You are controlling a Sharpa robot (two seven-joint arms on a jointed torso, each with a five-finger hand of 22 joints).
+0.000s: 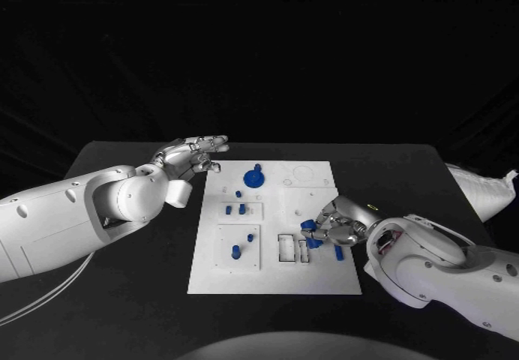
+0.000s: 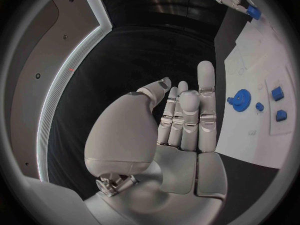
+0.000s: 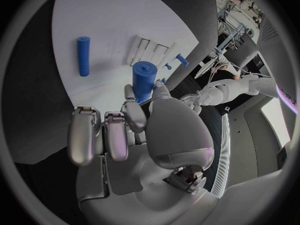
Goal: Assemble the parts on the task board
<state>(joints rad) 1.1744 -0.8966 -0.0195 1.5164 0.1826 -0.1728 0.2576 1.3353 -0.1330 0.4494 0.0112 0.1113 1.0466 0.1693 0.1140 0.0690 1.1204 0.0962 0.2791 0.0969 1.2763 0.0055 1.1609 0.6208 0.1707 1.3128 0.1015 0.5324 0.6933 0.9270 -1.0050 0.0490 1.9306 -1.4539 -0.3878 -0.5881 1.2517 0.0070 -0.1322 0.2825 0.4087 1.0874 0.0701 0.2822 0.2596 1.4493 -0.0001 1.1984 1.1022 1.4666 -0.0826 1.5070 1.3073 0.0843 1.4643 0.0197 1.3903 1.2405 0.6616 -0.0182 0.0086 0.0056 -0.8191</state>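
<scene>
Nearest to us in the head view, the right hand (image 1: 333,225) sits low over the right part of the task board (image 1: 325,281). In the right wrist view its fingers (image 3: 106,135) curl in and its thumb and a finger pinch a blue cylinder (image 3: 144,78), held level just above the white plate. A second blue peg (image 3: 83,55) lies flat on the board near that hand, apart from it, and we see it in the head view too, just beside the rectangular slots (image 1: 292,247). Toward the middle, small blue parts (image 1: 239,247) stand in the left panels of the board. Farther back a blue gear (image 1: 254,178) rests on the plate. Farthest off, the left hand (image 1: 193,156) hovers at the board's far left corner, fingers (image 2: 206,92) stretched out and apart, holding nothing
</scene>
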